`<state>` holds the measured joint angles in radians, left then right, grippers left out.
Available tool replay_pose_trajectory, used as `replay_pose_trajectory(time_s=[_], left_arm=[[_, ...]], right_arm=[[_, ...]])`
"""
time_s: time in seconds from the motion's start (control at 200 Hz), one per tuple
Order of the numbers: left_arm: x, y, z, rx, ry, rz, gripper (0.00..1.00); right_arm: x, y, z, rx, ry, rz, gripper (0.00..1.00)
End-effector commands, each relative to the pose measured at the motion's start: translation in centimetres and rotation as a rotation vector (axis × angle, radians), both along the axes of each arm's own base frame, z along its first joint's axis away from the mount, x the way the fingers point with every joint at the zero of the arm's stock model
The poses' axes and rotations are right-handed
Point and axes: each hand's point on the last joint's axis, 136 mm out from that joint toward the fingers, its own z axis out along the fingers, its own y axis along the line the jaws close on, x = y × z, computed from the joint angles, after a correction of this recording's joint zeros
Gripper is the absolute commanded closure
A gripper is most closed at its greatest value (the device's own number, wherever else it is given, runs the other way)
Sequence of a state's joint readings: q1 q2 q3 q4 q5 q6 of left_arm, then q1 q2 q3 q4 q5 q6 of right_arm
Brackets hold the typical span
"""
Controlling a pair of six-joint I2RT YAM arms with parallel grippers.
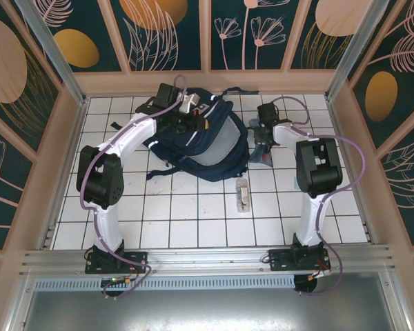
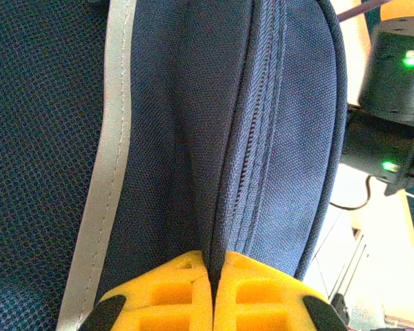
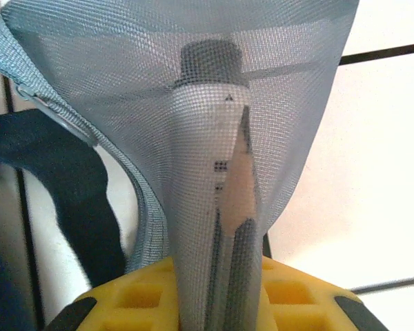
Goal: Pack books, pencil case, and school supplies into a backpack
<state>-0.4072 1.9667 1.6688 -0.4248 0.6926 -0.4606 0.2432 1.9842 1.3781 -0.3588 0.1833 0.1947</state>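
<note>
I see the backpack (image 1: 201,150) lying near the far edge of the worktop (image 1: 193,222), about midway along it. My left gripper (image 2: 214,267) is closed on a fold of its navy fabric beside the zip. Just right of the bag, my right gripper (image 3: 217,270) is clamped on the grey mesh pencil case (image 3: 214,103), a pencil showing through the weave. The school supplies (image 1: 243,196) lie flat on the tiles nearer me, apart from the bag.

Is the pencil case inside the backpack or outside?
Outside: the right gripper pinches the pencil case beside the backpack.
</note>
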Motion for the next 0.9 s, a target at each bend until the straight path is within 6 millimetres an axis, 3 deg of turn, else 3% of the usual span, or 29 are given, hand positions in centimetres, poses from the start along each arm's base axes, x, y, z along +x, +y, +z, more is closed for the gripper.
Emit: replay_pose_trajectory(time_s=[0.0,0.13,0.285,0.47,0.59,0.756,0.811,0.896], left_arm=[[-0.3,-0.9,5.0,-0.12,-0.112,-0.046,1.0],[-0.2,-1.0,4.2,-0.119,-0.091,-0.046,1.0],[-0.3,-1.2,4.5,-0.149,-0.085,-0.054,1.0],[-0.6,-1.8,6.2,-0.208,-0.078,-0.078,1.0],[-0.8,-2.0,7.6,-0.231,-0.086,-0.099,1.0],[-1.0,-2.1,8.6,-0.246,-0.092,-0.109,1.0],[-1.0,-2.1,8.9,-0.252,-0.098,-0.109,1.0],[-0.9,-1.9,9.2,-0.25,-0.107,-0.094,1.0]], right_arm=[[-1.0,-0.8,5.3,-0.025,-0.058,0.015,0.82],[-2.4,1.0,8.2,-0.013,-0.064,0.096,0.81],[-4.2,6.4,9.9,0.049,-0.084,0.241,0.82],[-5.4,13.3,8.4,0.133,-0.058,0.38,0.82],[-5.0,17.2,6.5,0.173,-0.03,0.447,0.82],[-3.5,21.8,5.3,0.199,-0.048,0.53,0.8],[-2.7,22.4,5.0,0.205,-0.06,0.539,0.74],[-2.0,22.5,5.0,0.191,-0.078,0.538,0.46]])
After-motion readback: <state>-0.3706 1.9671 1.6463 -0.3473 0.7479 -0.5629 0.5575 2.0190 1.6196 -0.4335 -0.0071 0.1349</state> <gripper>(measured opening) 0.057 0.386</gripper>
